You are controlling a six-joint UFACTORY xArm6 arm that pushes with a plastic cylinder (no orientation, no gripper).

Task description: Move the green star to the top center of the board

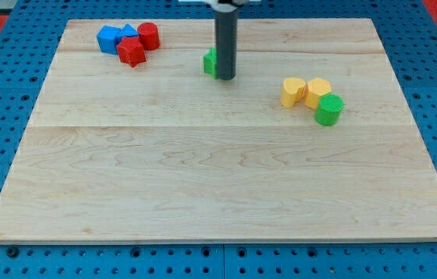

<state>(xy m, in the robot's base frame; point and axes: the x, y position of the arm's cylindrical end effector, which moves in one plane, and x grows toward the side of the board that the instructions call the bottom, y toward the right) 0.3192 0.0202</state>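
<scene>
Upright, my tip point(225, 77) meets the board point(203, 178) near its top centre; being a plain rod, it has nothing to open or close. Touching its left: green star point(210, 62) (partly hidden). Far left: two blue blocks point(111, 38), two red blocks point(132, 52). Right: two yellow blocks point(294, 91), one green cylinder point(328, 109). Below the tip, bare wood runs to the bottom edge.

- A single camera view looks down at a slant from beyond the bottom edge of the wooden board point(218, 194), facing its top edge.
- Moderately near: all four corners show, with blue pegboard point(1, 46) around.
</scene>
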